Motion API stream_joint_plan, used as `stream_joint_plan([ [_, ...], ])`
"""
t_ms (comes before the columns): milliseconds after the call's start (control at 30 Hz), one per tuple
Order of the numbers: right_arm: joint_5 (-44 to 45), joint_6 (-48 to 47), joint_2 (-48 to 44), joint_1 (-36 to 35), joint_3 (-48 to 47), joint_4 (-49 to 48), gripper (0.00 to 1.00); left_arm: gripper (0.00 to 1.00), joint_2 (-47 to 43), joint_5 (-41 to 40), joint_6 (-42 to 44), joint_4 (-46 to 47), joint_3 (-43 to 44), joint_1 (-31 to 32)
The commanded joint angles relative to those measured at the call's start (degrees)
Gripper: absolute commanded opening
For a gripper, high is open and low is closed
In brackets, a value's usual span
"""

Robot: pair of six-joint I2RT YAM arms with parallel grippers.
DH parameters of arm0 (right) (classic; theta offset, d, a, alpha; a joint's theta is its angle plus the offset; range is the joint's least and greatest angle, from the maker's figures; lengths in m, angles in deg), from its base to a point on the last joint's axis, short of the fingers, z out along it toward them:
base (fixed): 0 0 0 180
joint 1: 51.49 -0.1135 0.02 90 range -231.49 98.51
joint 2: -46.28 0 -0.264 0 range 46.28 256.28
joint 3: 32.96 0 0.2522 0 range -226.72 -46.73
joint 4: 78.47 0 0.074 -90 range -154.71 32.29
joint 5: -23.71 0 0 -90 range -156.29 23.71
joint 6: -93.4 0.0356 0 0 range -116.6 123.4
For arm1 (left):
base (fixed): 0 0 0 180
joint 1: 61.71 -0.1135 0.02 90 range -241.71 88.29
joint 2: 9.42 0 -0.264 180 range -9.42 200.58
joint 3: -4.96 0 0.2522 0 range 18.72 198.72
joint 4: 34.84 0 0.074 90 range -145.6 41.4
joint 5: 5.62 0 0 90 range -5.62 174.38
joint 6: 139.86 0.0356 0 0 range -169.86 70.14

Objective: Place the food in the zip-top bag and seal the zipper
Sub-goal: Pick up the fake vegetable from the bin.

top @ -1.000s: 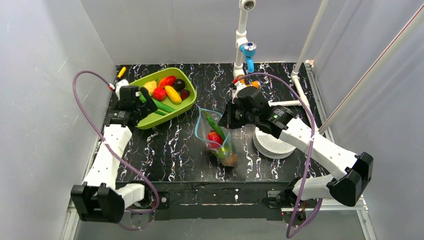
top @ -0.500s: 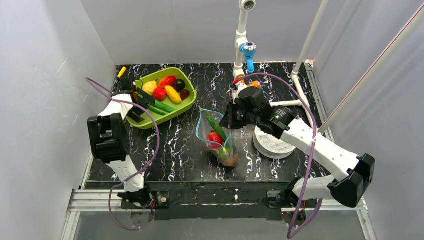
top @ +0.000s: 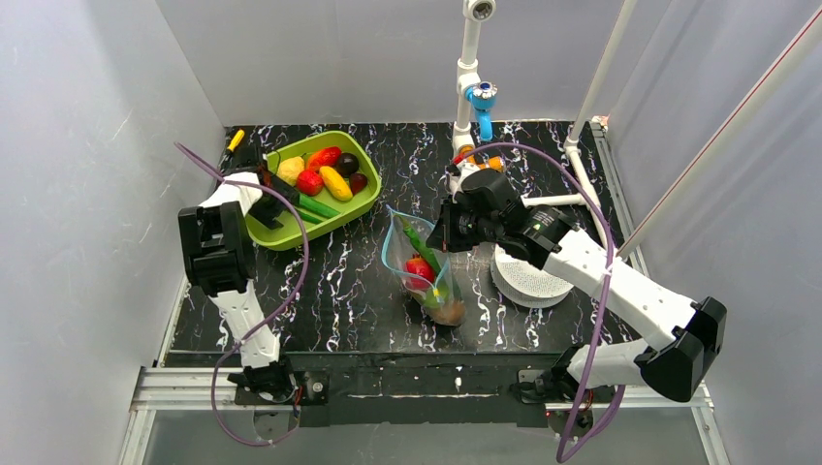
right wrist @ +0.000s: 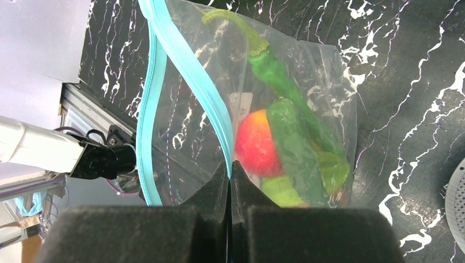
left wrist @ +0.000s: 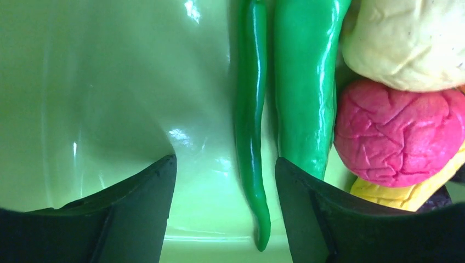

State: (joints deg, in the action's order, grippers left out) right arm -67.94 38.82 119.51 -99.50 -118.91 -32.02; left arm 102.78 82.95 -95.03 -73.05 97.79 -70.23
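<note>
Nearby: white slotted disc (top: pixel 531 279) just beside zip-top bag (top: pixel 398 256).

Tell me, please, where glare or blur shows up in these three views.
Left wrist: white glare on the tray and a bright streak down the thin chilli; the left claw is dark and soft-edged. Right wrist: the bag has crinkles that catch light, and the right claw, shut on the zipper, is blurred near the lens. Top external: even light, sharp.

The pale yellow fruit (left wrist: pixel 406 44) is cropped at the view's corner.
</note>
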Motion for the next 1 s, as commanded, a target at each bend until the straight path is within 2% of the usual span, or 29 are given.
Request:
stream_joint_plan([
  [0,-0.97,0.13,1.21,0.26,-2.45,-0.77,0.01,0.68,2.02,-5.99,2.11,-5.86,3.84,1.34],
  [67,-1.31,0.3,1.81,0.28,-2.73,-0.8,0.01,0.69,2.91,-8.2,1.51,-6.89,4.43,2.28],
  [300,-1.51,0.73,2.3,0.28,-3.32,-0.85,0.01,0.58,8.49,-13.48,-1.78,-16.36,11.67,3.88],
  [433,-1.51,1.01,2.35,0.28,-3.14,-0.8,0.01,0.37,10.09,-13.47,-1.0,-16.51,12.59,4.08],
  [467,-1.74,1.2,2.3,0.31,-3.22,-0.67,0.01,0.09,10.88,-12.29,1.44,-16.78,14.06,4.11],
  [533,-1.69,1.27,1.74,0.22,-3.08,-0.54,0.01,0.0,6.89,-15.45,3.56,-16.4,13.98,4.05],
  [667,-1.3,1.25,1.0,0.28,-2.64,-0.47,0.01,0.0,-2.17,-17.73,6.03,-11.35,9.06,4.03],
  [767,-1.07,1.15,0.94,0.28,-2.51,-0.36,0.01,0.0,-8.0,-15.17,8.33,-4.46,3.63,4.03],
  [967,-1.44,1.14,1.56,0.28,-2.94,-0.28,0.01,0.0,-11.11,-9.78,9.24,-0.01,0.81,4.1],
])
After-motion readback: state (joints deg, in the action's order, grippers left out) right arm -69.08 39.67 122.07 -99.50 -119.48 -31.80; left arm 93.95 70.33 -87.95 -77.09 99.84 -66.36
